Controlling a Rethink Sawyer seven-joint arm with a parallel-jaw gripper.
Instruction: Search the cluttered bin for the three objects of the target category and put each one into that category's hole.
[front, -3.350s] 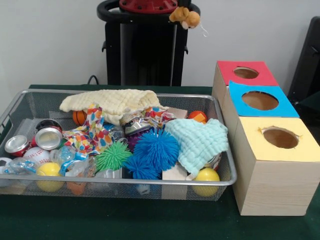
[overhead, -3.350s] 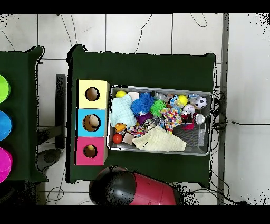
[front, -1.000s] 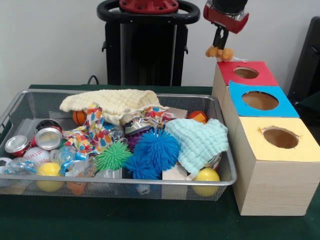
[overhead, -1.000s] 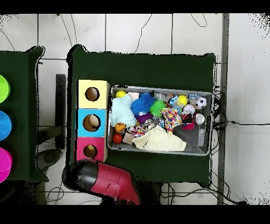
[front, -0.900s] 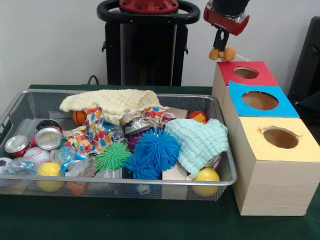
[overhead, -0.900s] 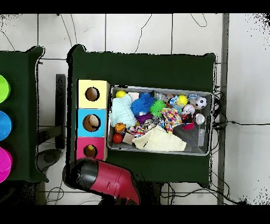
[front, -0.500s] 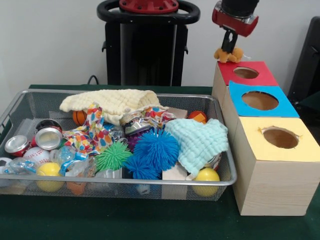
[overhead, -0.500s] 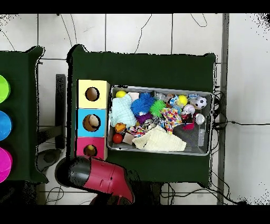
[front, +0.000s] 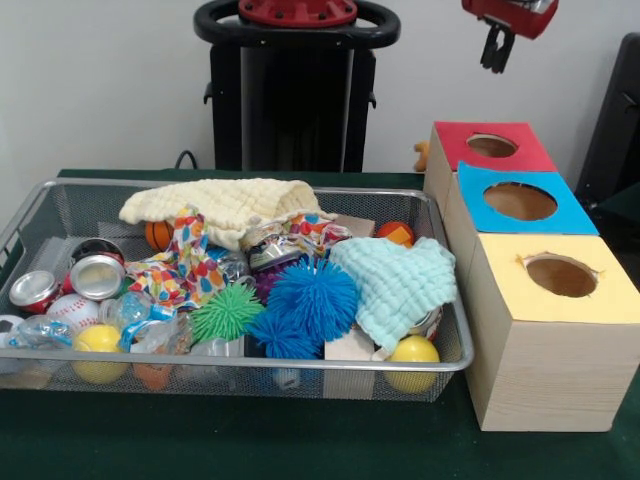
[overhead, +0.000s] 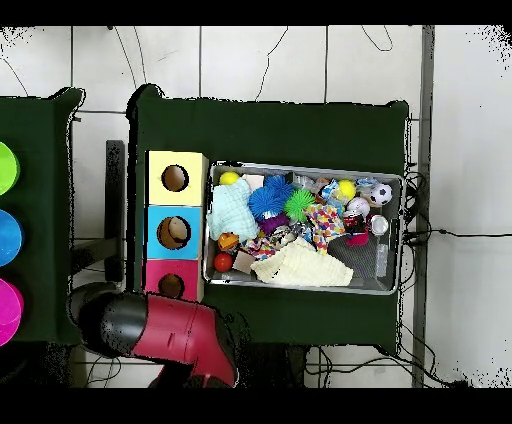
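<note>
My gripper (front: 495, 58) hangs high above the red box (front: 452, 140), closed, with nothing between its fingers. A small tan plush toy (front: 421, 157) peeks out beside the red box's far left corner, outside the hole (front: 492, 146). The wire bin (front: 240, 368) is full of clutter: spiky blue balls (front: 310, 298), a spiky green ball (front: 226, 313), yellow balls (front: 413, 352), cans (front: 97, 275) and cloths. In the overhead view the red arm (overhead: 170, 337) covers the gripper, just beyond the red box (overhead: 152, 287).
Next to the bin, a blue box (front: 575, 215) and a yellow box (front: 612, 300), each with a round hole, line up with the red one. A pale yellow cloth (front: 225, 205) and a mint cloth (front: 400, 283) cover part of the bin's contents.
The gripper had carried the tan plush toy toward the red box; now it has moved right without it. The toy lies beside the box's left corner.
</note>
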